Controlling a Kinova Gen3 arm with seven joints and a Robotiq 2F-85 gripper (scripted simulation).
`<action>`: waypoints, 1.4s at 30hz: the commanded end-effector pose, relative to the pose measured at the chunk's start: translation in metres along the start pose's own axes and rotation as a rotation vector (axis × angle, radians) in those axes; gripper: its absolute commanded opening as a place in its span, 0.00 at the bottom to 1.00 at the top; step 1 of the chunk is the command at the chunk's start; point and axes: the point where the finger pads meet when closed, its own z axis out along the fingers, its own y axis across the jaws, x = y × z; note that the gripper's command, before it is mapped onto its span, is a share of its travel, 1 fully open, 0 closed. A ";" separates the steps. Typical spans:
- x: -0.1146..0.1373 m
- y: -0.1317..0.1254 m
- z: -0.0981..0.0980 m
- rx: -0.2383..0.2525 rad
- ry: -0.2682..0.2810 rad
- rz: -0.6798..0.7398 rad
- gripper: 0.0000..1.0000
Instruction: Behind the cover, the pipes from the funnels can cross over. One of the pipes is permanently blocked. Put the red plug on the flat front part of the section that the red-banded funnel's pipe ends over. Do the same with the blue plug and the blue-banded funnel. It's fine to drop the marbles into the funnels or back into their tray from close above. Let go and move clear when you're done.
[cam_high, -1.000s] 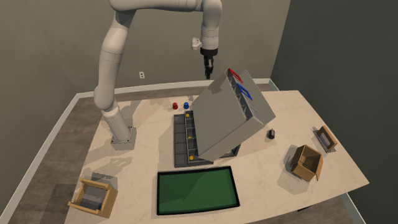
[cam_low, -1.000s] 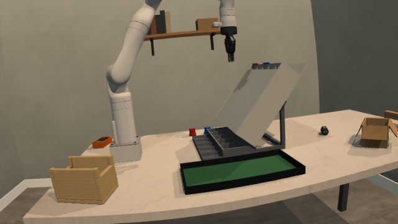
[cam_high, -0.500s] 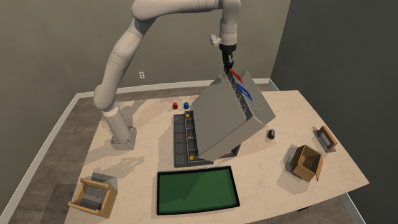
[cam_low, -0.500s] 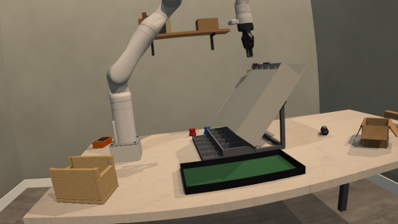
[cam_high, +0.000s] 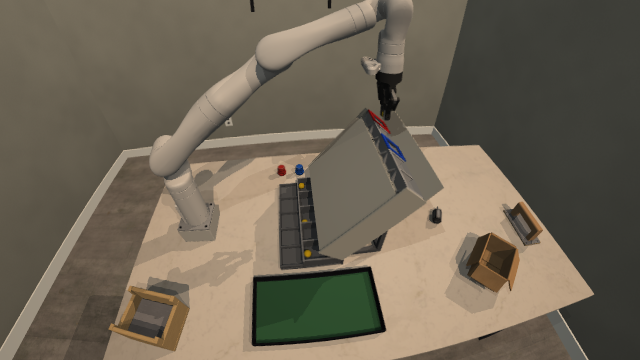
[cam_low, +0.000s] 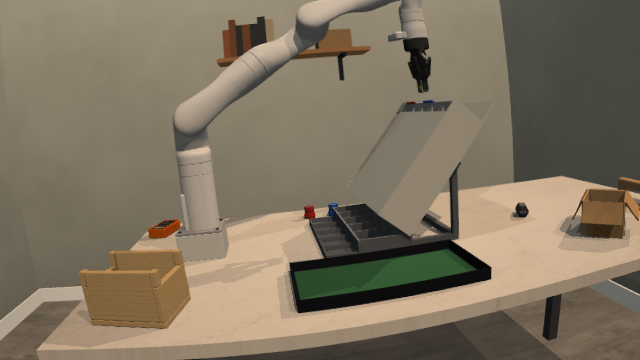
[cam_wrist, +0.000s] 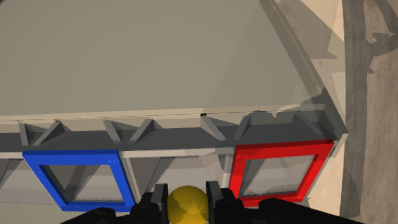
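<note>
My gripper (cam_high: 385, 116) (cam_low: 423, 91) is shut on a yellow marble (cam_wrist: 187, 202), above the top edge of the tilted cover (cam_high: 350, 185). In the wrist view the marble appears below an unbanded funnel opening, between the blue band (cam_wrist: 70, 158) and the red band (cam_wrist: 285, 148). The red plug (cam_high: 281, 170) (cam_low: 309, 212) and blue plug (cam_high: 299, 169) (cam_low: 333, 209) stand on the table behind the sectioned base. Three yellow marbles, one at the back (cam_high: 301, 185), one in the middle (cam_high: 305, 221) and one at the front (cam_high: 307, 254), lie in separate sections. The pipes are hidden.
A green tray with a black rim (cam_high: 320, 341) (cam_low: 390, 293) lies in front of the base, with no marbles visible in it. A wooden box (cam_low: 120, 297) stands front left. A cardboard box (cam_low: 602, 212) and a small black object (cam_high: 436, 215) (cam_low: 521, 209) are at the right.
</note>
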 end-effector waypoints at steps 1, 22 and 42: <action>-0.008 -0.005 0.012 0.005 0.065 0.012 0.00; -0.008 -0.004 0.011 0.006 0.065 0.014 0.00; -0.005 -0.005 0.042 0.006 0.004 0.006 0.00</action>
